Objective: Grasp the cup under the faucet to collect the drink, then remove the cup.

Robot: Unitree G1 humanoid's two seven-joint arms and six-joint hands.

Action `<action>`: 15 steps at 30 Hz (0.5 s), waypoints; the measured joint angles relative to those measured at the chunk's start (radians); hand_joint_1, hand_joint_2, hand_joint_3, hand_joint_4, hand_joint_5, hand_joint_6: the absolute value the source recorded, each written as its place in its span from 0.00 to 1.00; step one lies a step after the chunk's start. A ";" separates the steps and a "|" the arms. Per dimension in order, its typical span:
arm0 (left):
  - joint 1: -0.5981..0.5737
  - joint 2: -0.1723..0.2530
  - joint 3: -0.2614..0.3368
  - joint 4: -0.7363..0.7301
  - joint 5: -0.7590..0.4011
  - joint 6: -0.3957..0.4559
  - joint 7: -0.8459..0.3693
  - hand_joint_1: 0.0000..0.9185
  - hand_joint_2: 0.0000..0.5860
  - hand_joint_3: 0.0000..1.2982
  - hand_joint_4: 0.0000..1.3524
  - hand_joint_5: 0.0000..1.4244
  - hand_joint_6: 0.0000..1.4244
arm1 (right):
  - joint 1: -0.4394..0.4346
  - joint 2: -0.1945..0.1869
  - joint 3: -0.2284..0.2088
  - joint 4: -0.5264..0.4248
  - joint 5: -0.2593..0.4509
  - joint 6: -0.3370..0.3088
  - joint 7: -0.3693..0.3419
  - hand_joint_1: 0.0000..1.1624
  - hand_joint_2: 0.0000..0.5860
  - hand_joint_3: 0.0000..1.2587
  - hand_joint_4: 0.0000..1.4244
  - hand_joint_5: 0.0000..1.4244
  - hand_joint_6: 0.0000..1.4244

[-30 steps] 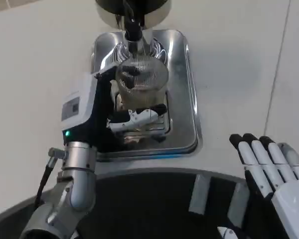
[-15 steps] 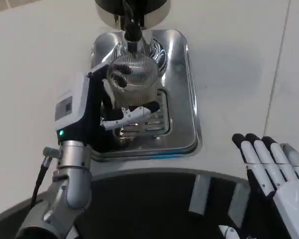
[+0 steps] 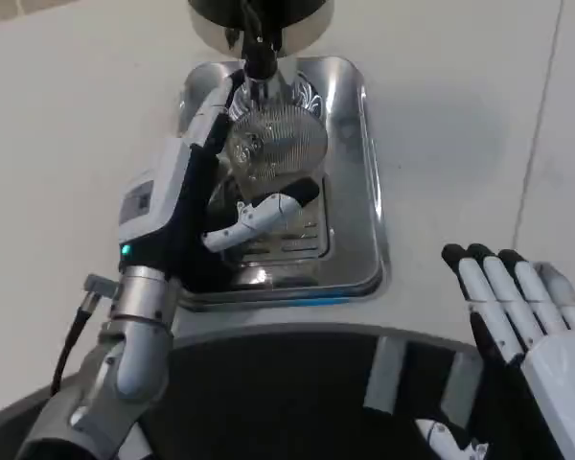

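Cup [image 3: 273,144]: clear ribbed glass, standing on the steel drip tray [image 3: 364,192] directly below the black faucet [image 3: 259,59], at the tray's far end

Left hand [image 3: 206,192]: reaches in from the tray's left side and releases the cup; fingers run up along the cup's left wall, thumb [image 3: 259,213] crosses in front of its near side, over the slotted grate [image 3: 302,240]

Right hand [image 3: 517,316]: off to the right, over the white table [image 3: 77,144], well apart from the tray; released, fingers straight and side by side, holding nothing

Green light glows on the left wrist
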 measured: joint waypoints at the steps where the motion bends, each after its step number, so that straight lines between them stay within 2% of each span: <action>1: 0.028 0.019 0.002 -0.051 0.002 -0.006 -0.001 0.14 0.01 0.04 0.00 0.16 0.14 | -0.014 0.002 0.000 0.002 0.010 0.001 0.004 0.33 0.72 0.00 0.00 0.00 0.00; 5: 0.128 0.082 0.041 -0.198 0.004 0.003 -0.007 0.16 0.03 0.03 0.00 0.13 0.11 | -0.062 0.021 0.004 0.002 0.050 0.016 0.030 0.33 0.71 0.00 0.00 0.00 0.00; 7: 0.205 0.123 0.091 -0.283 -0.001 0.021 -0.012 0.16 0.03 0.02 0.00 0.11 0.10 | -0.110 0.035 0.011 0.000 0.077 0.033 0.061 0.33 0.71 0.00 0.00 0.00 0.00; 11: 0.311 0.175 0.163 -0.376 -0.012 0.079 -0.034 0.19 0.05 0.00 0.00 0.05 0.06 | -0.207 0.066 0.029 -0.003 0.133 0.059 0.119 0.33 0.71 0.00 0.00 0.00 0.00; 12: 0.327 0.181 0.170 -0.393 -0.011 0.088 -0.037 0.17 0.06 0.00 0.00 0.03 0.05 | -0.221 0.068 0.031 -0.003 0.140 0.064 0.128 0.33 0.71 0.00 0.00 0.00 0.00; 13: 0.386 0.196 0.194 -0.462 0.000 0.124 -0.046 0.07 0.03 0.00 0.00 0.01 0.02 | -0.261 0.074 0.035 -0.003 0.176 0.079 0.160 0.33 0.71 0.00 0.00 0.00 0.00; 14: 0.415 0.201 0.207 -0.499 0.004 0.143 -0.054 0.01 0.02 0.00 0.00 0.00 0.00 | -0.284 0.080 0.036 -0.003 0.195 0.090 0.173 0.33 0.71 0.00 0.00 0.00 0.00; 15: 0.456 0.207 0.220 -0.550 0.010 0.171 -0.063 0.00 0.01 0.00 0.00 0.00 0.00 | -0.313 0.086 0.038 -0.003 0.218 0.101 0.193 0.33 0.71 0.00 0.00 0.00 0.00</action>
